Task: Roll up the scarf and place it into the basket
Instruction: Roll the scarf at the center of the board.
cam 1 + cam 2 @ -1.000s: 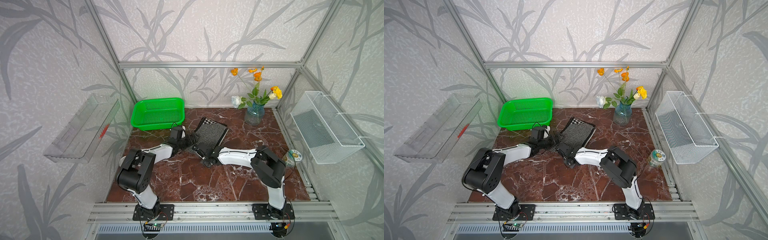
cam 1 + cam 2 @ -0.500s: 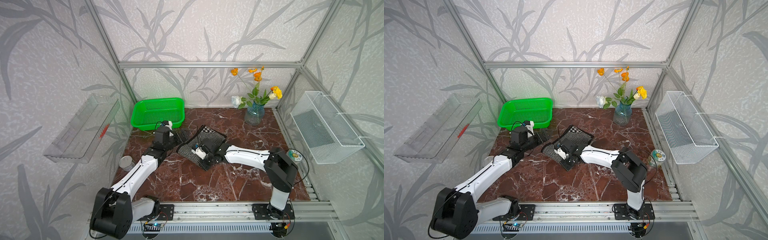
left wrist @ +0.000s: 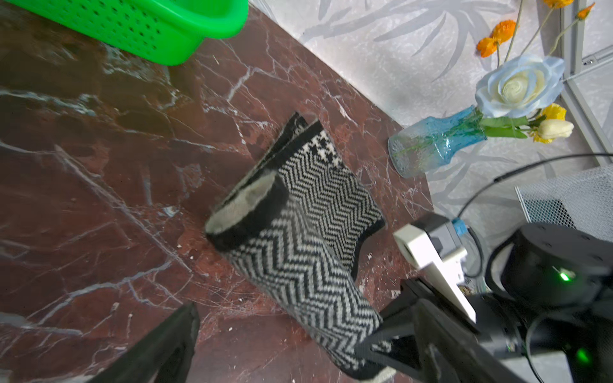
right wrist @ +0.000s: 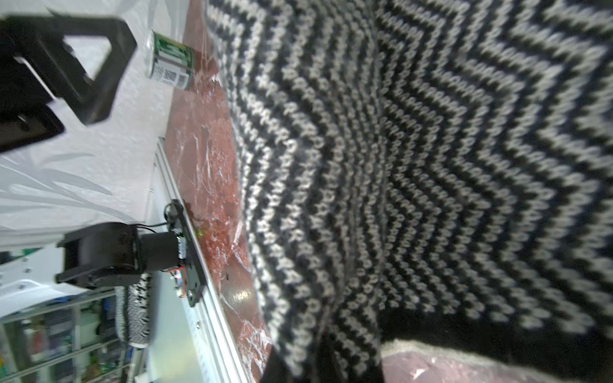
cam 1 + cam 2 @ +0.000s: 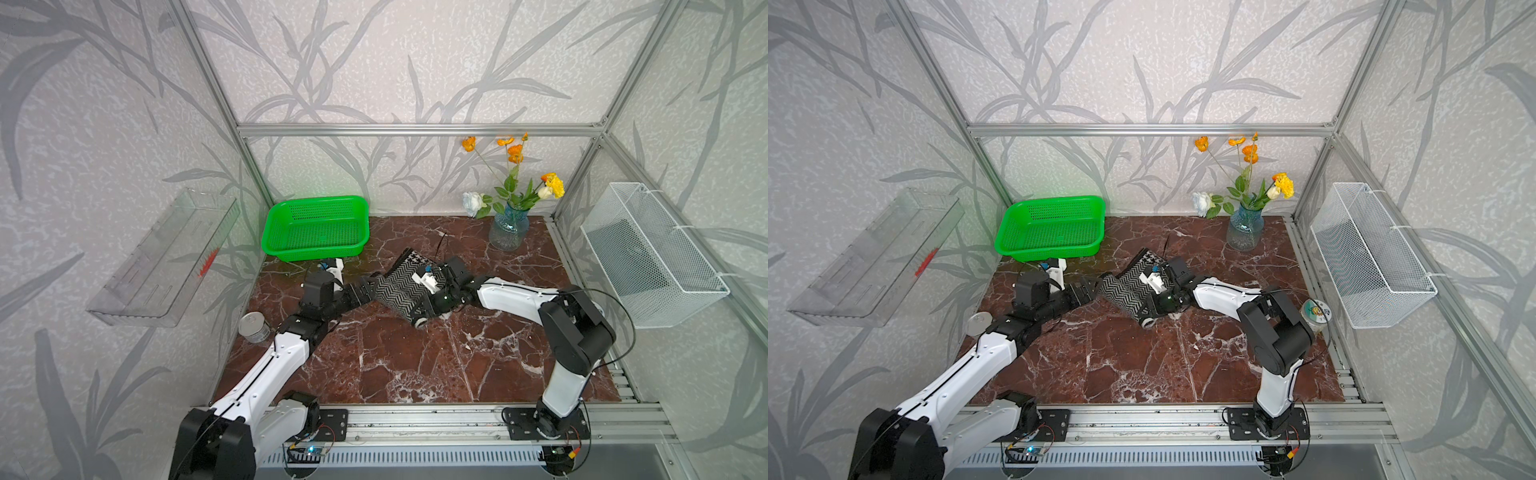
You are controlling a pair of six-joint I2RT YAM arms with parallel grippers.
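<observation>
Scarf (image 5: pixel 401 286): likely soft, light, prone to unroll; grasp mid-roll. Right hand (image 5: pixel 426 305) pinches its 5 o'clock end; left hand (image 5: pixel 369 289) wide, 9 o'clock.

Both top views are bright and evenly lit by soft light from above, and shadows are faint. The table (image 5: pixel 395 357) carries a dull sheen, and the basket (image 5: pixel 318 252) throws a green tint onto the wall beside it. In the left wrist view the scarf's raised end is slightly blurred, while the vase (image 3: pixel 431 149) looks crisp. The right wrist view is soft throughout, with a small glare spot on the table.
</observation>
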